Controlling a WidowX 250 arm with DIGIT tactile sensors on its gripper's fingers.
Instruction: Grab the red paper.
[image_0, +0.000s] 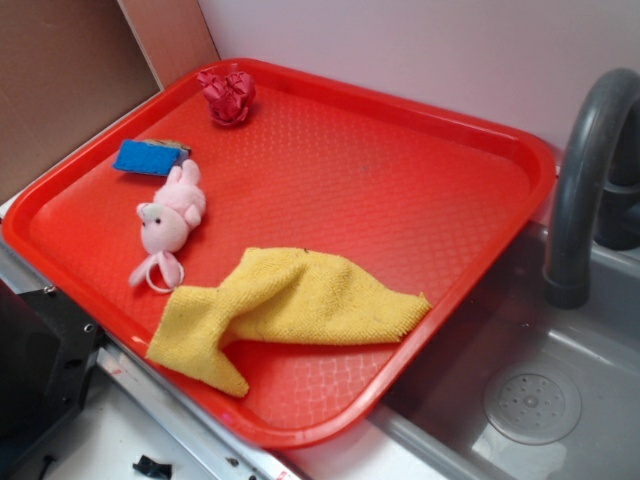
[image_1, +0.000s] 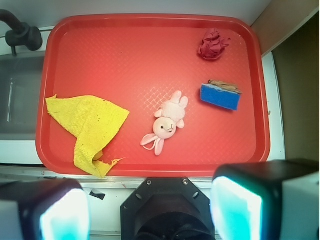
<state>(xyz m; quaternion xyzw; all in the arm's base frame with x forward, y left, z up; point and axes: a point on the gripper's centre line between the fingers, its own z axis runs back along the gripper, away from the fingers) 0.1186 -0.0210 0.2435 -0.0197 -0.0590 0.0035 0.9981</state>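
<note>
The red paper is a dark red crumpled ball lying in a far corner of the red tray. In the wrist view my gripper sits high above the near edge of the tray, far from the ball. Its two fingers stand wide apart with nothing between them. The gripper itself does not show in the exterior view.
On the tray also lie a pink plush bunny, a blue sponge block and a yellow cloth. A grey sink with a dark faucet adjoins the tray.
</note>
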